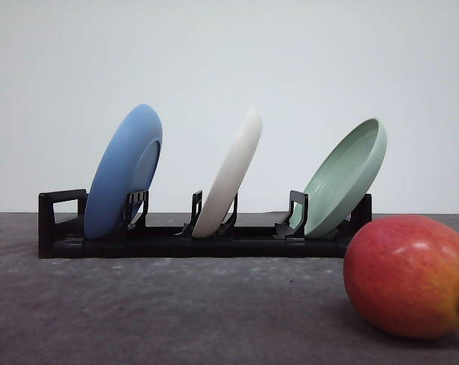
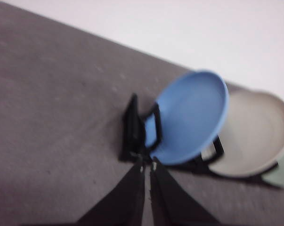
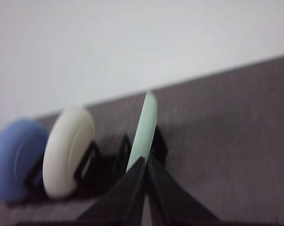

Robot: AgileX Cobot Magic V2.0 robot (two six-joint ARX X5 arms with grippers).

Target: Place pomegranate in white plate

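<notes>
The red-and-yellow pomegranate [image 1: 410, 275] lies on the dark table at the near right, in front of the rack's right end. The white plate [image 1: 231, 173] stands on edge in the middle slot of a black dish rack [image 1: 168, 242]; it shows too in the left wrist view [image 2: 255, 134] and in the right wrist view [image 3: 68, 150]. My left gripper [image 2: 147, 165] is shut, empty, above the table near the rack's blue-plate end. My right gripper [image 3: 146, 162] is shut, empty, pointing at the green plate's edge.
A blue plate [image 1: 125, 171] leans in the rack's left slot and a pale green plate [image 1: 345, 176] in its right slot. The dark grey table [image 1: 176, 312] stretches in front of the rack. A plain white wall stands behind.
</notes>
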